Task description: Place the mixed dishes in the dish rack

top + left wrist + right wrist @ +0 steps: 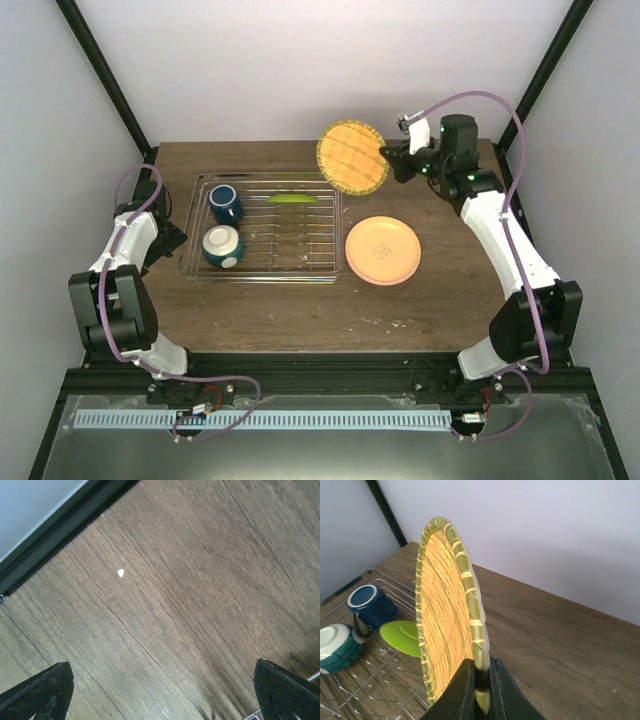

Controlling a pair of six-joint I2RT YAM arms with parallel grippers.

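Top view: the dish rack (262,277), thin silver wire, holds a glossy dark blue mug (224,204), a teal bowl (222,246) and a lime-green plate (292,199) on edge. So three look loaded.

The salmon-pink plate (383,250) lies flat on the wood table (300,310), just right of the rack, not yet loaded. The right gripper (392,160) holds a round woven-patterned plate (352,157) aloft near the rack's far right corner.

Left wrist: the left gripper (160,695) has fingers wide apart, empty, over bare woodgrain.

Right wrist: jaws pinched on the plate's rim. The plate is upright, with orange straw texture and an olive border.

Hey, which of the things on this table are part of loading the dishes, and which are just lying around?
Job: dish rack, blue mug, teal bowl, green plate, pink plate, woven-patterned plate in the right gripper.
Lying about: only a white fleck on the table.
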